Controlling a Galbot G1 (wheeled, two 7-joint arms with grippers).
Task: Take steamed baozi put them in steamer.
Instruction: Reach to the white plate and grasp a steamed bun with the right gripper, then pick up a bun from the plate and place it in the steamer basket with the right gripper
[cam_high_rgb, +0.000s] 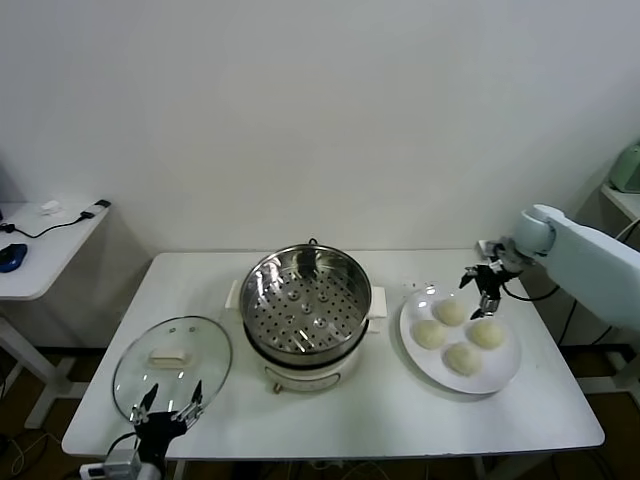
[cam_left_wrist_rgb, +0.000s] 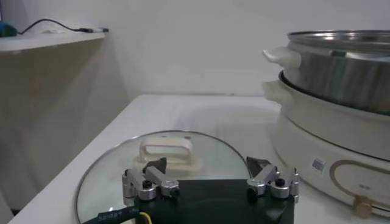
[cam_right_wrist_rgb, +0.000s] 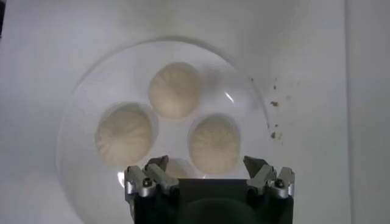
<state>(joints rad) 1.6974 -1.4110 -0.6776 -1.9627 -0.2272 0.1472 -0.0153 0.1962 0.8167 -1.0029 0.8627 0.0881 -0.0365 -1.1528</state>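
Note:
Several cream-white baozi (cam_high_rgb: 450, 311) lie on a flat white plate (cam_high_rgb: 503, 368) at the right of the table. The steel steamer (cam_high_rgb: 305, 300) with its perforated tray stands empty in the middle on a white base. My right gripper (cam_high_rgb: 483, 285) is open and empty, hovering over the far edge of the plate. In the right wrist view the gripper (cam_right_wrist_rgb: 206, 164) is above the baozi (cam_right_wrist_rgb: 214, 143), with one bun partly hidden behind it. My left gripper (cam_high_rgb: 170, 405) is open and empty, low at the front left over the lid; its wrist view (cam_left_wrist_rgb: 207, 165) shows the steamer (cam_left_wrist_rgb: 341, 67) beside it.
A round glass lid (cam_high_rgb: 172, 365) with a white handle (cam_left_wrist_rgb: 167, 152) lies flat left of the steamer. A side table (cam_high_rgb: 40, 250) with a cable and a blue object stands further left. Small crumbs (cam_right_wrist_rgb: 274, 122) lie on the table beside the plate (cam_right_wrist_rgb: 244, 103).

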